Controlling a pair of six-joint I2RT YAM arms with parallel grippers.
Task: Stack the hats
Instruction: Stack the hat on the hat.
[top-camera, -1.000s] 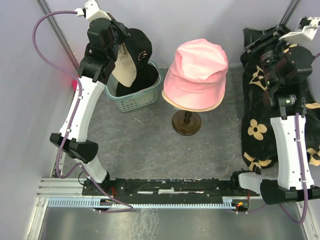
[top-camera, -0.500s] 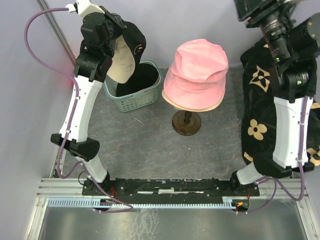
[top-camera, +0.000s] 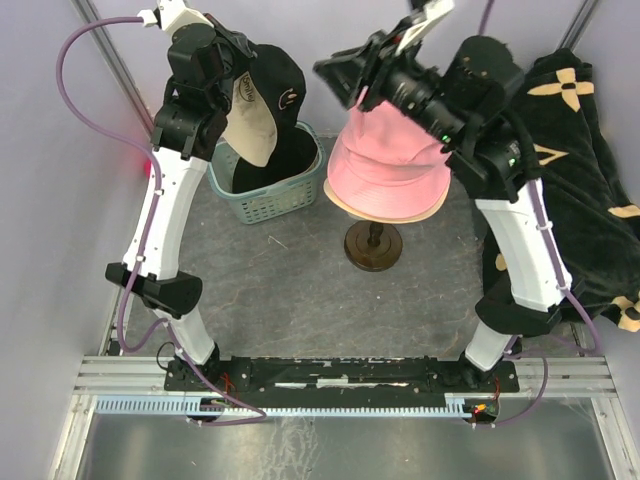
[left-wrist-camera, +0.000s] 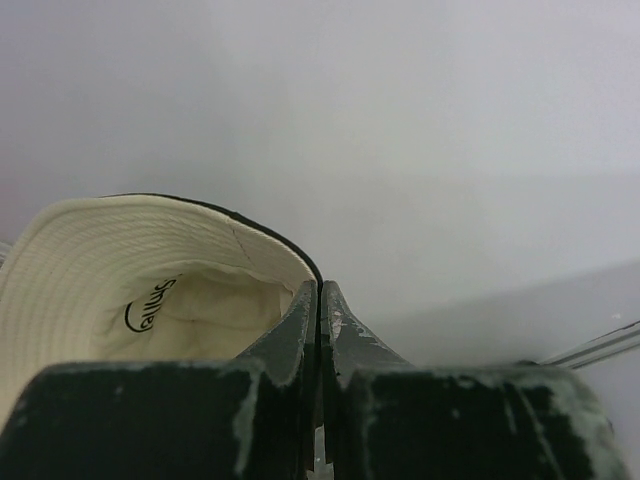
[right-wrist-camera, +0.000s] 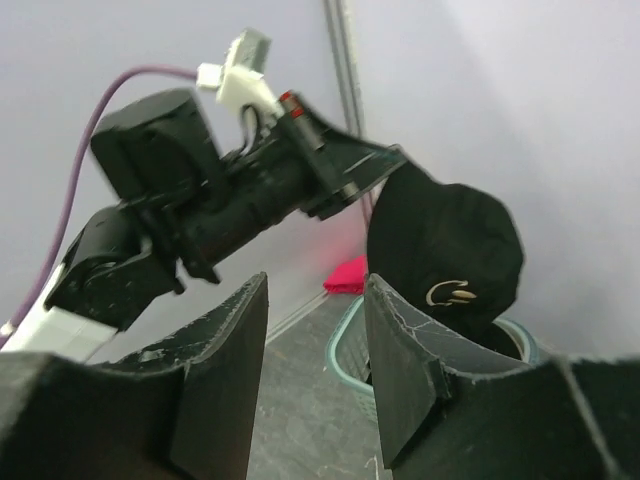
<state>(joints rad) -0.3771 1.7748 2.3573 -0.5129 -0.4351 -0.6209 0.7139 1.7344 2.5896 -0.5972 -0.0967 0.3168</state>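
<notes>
My left gripper (top-camera: 247, 72) is shut on the brim of a black hat (top-camera: 278, 85) with a cream lining and holds it up over the teal basket (top-camera: 262, 200). In the left wrist view the gripper (left-wrist-camera: 320, 300) pinches the brim edge, with the cream lining (left-wrist-camera: 130, 270) to its left. A pink hat (top-camera: 392, 150) sits on a cream hat (top-camera: 385, 210) on the wooden stand (top-camera: 373, 247). My right gripper (top-camera: 333, 77) is open and empty, above the pink hat's back left side. In the right wrist view it (right-wrist-camera: 315, 300) faces the black hat (right-wrist-camera: 445, 245).
The large black cloth with beige flowers (top-camera: 590, 180) lies at the right. A small magenta cloth (right-wrist-camera: 350, 272) lies by the wall to the left of the basket (right-wrist-camera: 350, 350). My left arm (right-wrist-camera: 170, 200) reaches across the right wrist view. Dark fabric lies inside the basket.
My right arm has swung left from over the flowered cloth to above the pink hat, its gripper now pointing at the black hat. My left gripper still holds the black hat, barely moved.
</notes>
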